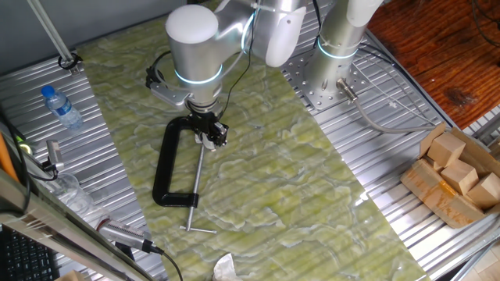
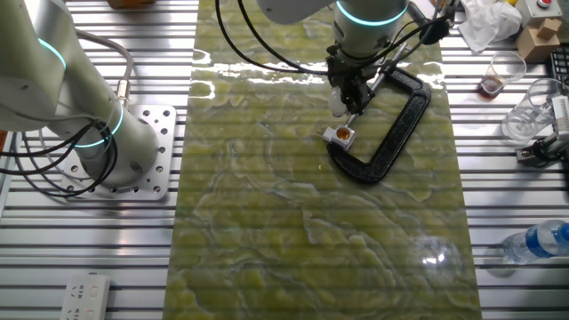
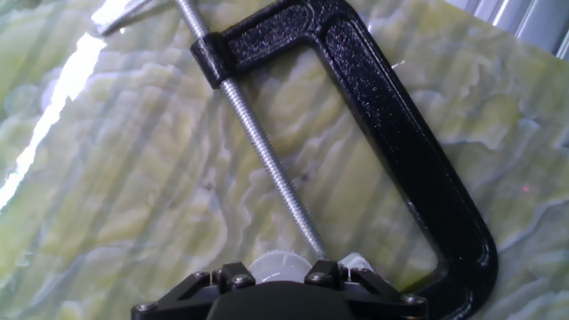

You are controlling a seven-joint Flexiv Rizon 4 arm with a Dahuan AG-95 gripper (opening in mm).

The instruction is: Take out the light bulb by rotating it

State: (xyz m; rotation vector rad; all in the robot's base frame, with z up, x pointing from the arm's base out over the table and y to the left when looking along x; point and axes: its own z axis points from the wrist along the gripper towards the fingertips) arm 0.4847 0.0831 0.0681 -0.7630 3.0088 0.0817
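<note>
Other fixed view: the light bulb [image 2: 338, 102], pinched in the jaws, hung base-down just above and clear of its socket [image 2: 340, 134] in the C-clamp [image 2: 391, 133].

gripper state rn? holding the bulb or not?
Gripper: closed on the light bulb, which is lifted clear of the small white socket piece held in the black C-clamp.
</note>
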